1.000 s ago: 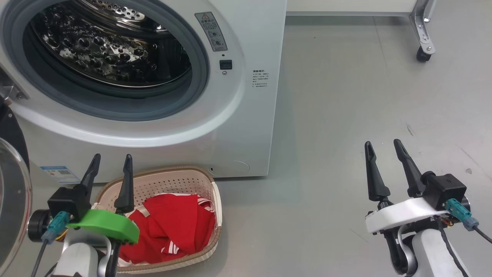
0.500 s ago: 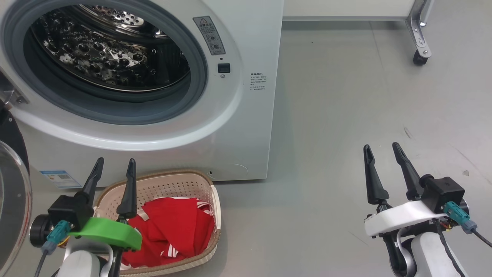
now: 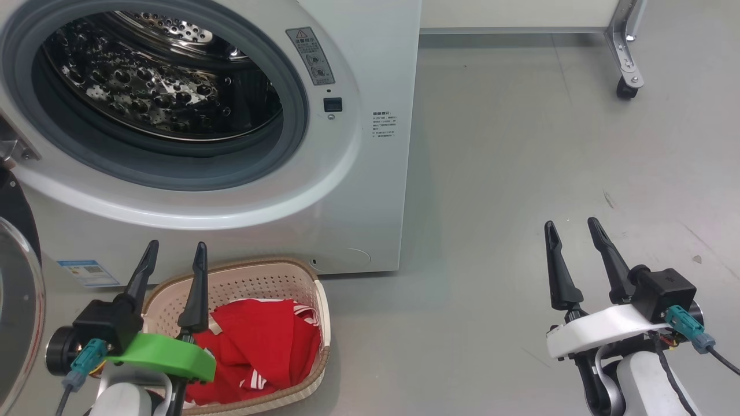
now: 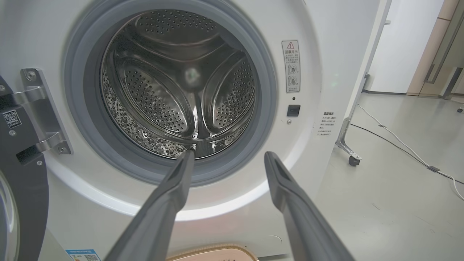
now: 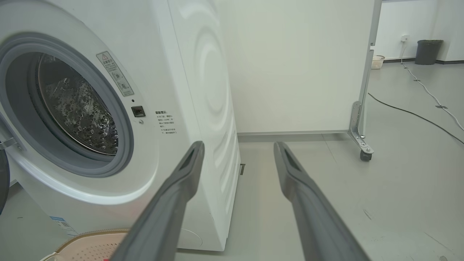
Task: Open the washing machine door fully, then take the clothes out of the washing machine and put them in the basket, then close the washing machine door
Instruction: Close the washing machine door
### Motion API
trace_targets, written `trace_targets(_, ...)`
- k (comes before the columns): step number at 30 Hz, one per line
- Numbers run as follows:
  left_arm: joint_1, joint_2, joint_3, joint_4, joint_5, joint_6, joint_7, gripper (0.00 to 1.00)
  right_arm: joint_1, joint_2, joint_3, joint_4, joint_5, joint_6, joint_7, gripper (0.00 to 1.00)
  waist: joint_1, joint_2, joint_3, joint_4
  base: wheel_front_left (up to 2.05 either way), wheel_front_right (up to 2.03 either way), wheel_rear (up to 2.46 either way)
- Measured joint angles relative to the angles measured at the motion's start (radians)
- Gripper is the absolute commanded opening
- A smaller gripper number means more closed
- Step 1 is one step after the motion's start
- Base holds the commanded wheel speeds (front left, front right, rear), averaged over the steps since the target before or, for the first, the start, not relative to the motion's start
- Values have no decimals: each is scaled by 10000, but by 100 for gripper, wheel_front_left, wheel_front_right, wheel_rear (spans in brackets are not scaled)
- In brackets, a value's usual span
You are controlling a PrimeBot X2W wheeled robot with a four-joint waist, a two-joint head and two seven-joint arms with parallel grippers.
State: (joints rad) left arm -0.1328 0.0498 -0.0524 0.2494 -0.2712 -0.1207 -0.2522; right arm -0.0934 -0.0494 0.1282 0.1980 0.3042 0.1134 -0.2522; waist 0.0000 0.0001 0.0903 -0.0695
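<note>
Little has changed over the last second. The whole head view has slid a touch, so it is the robot's head that moved, not the things. Both hands hang where they were. The left hand (image 3: 177,244) has its fingers spread with nothing between them, and so does the right hand (image 3: 569,222).

The red clothes (image 3: 260,346) lie heaped in the basket (image 3: 260,264), just below and to the right of the left hand. Ahead of that hand, the drum (image 4: 163,94) of the washing machine (image 3: 370,190) looks bare down to its steel. I'd judge the unloading done and only the shutting left.

The door (image 3: 20,300) stands swung out, close on the left hand's outer side. Its hinge bracket (image 4: 40,108) lies ahead and to the left of that hand.

The left hand is hemmed in, with the basket rim beneath it, the door's edge beside it and the machine front ahead. The right hand has open grey floor (image 3: 491,173) all round it. The machine's corner is off to its left and a wheeled frame (image 3: 625,78) stands well beyond. My guess is the door will need a wide sweep that clears the basket.
</note>
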Motion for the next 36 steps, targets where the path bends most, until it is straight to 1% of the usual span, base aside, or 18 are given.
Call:
trace_targets(25,229,-10,-117,-305,-13,-4,0,100,1,4,-6,-54,0,27,0,100,0,0,84,-10,0,0,0)
trace_targets(36,252,-12,-127,-303,-13,-6,0,100,1,8,-15,-77,2,27,0,100,0,0,177,4,-33,33,0)
